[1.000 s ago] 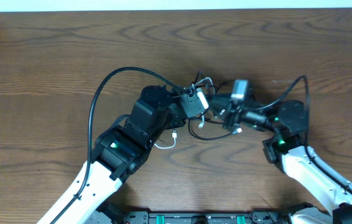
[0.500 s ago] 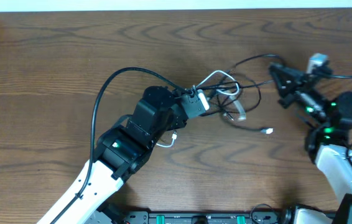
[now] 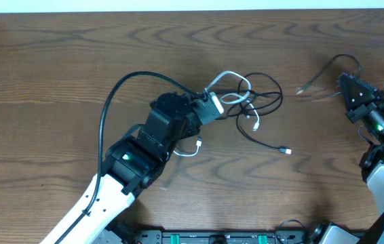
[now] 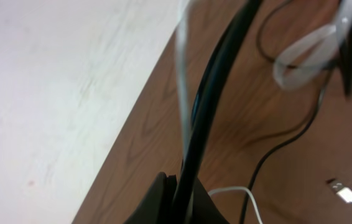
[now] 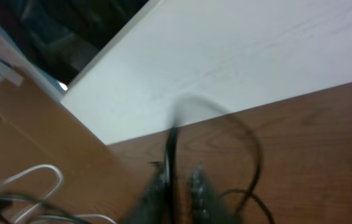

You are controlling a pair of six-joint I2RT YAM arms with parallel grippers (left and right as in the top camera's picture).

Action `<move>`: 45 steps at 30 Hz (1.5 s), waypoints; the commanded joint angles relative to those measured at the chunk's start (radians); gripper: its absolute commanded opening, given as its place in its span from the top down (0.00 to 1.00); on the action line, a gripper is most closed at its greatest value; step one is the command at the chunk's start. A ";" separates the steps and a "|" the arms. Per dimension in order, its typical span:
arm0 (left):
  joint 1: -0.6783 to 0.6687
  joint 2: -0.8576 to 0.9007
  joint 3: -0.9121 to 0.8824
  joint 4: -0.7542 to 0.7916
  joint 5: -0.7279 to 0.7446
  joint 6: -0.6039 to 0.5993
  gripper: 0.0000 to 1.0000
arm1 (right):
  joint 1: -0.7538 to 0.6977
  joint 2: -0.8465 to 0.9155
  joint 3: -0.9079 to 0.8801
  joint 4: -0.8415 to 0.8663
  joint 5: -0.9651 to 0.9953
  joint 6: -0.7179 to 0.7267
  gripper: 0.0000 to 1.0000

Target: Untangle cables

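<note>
The cables point(image 3: 258, 95) are lying in a loose tangle near the middle of the counter point(image 3: 56, 61), black loops crossing one another with a white cable point(image 3: 229, 81) arching over their left side. One black strand is trailing out of the knot toward the front, ending in a small white plug point(image 3: 287, 150). A short white cord point(image 3: 190, 150) is curling on the wood just beside the left arm.

The left end effector point(image 3: 212, 107) is sitting at the tangle's left edge, clenched on the cables; in its wrist view a black strand point(image 4: 207, 106) is running straight up from between the fingers.

Well apart, at the far right, a single black cable point(image 3: 344, 59) is looping up from the right end effector point(image 3: 344, 81), which is grasping it, its free end point(image 3: 300, 89) pointing back toward the tangle. The right wrist view is blurred.
</note>
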 commanded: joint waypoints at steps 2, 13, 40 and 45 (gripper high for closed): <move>0.037 -0.006 0.019 0.053 -0.058 -0.126 0.92 | -0.013 0.000 0.007 -0.002 -0.056 0.013 0.72; 0.039 -0.006 0.019 0.231 0.130 -0.189 0.92 | 0.092 0.000 0.007 -0.005 -0.153 0.017 0.62; 0.311 -0.006 0.023 0.520 0.653 -0.716 0.93 | 0.681 0.001 0.006 -0.225 0.214 0.099 0.43; 0.461 -0.006 0.023 0.515 0.880 -0.774 0.93 | 0.681 0.001 0.006 -0.251 0.245 0.130 0.01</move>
